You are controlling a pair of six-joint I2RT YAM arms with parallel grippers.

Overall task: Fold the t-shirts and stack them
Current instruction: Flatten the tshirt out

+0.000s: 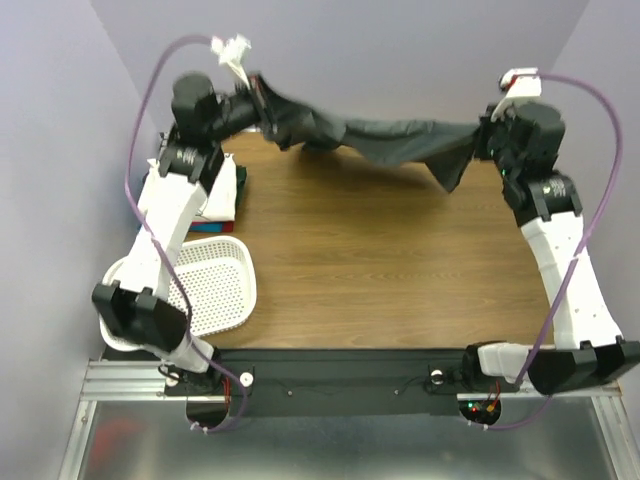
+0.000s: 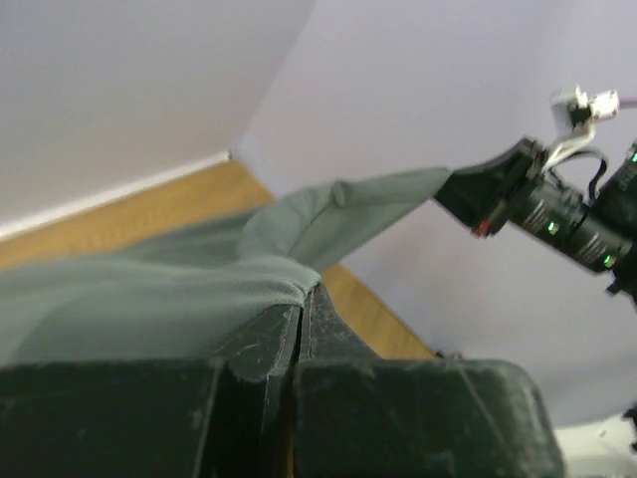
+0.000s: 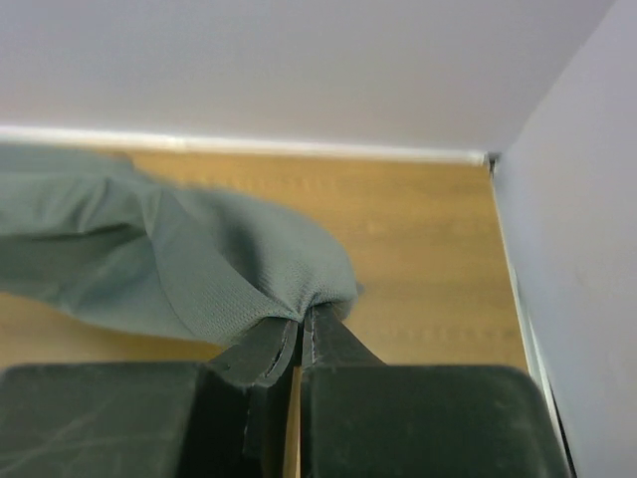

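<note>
A dark charcoal-grey t-shirt [image 1: 380,140] hangs stretched in the air across the far side of the table, held at both ends. My left gripper [image 1: 262,100] is shut on its left end; the cloth [image 2: 199,289] bunches right at the closed tips [image 2: 304,299]. My right gripper [image 1: 482,135] is shut on its right end, where the cloth [image 3: 239,269] gathers at the closed tips [image 3: 302,321]. A stack of folded tees [image 1: 228,190], white on top with red and dark green edges, lies at the far left behind my left arm.
A white perforated plastic basket [image 1: 215,285] sits at the near left of the wooden table [image 1: 380,270]. Lilac walls close in the back and both sides. My right arm shows in the left wrist view [image 2: 547,209].
</note>
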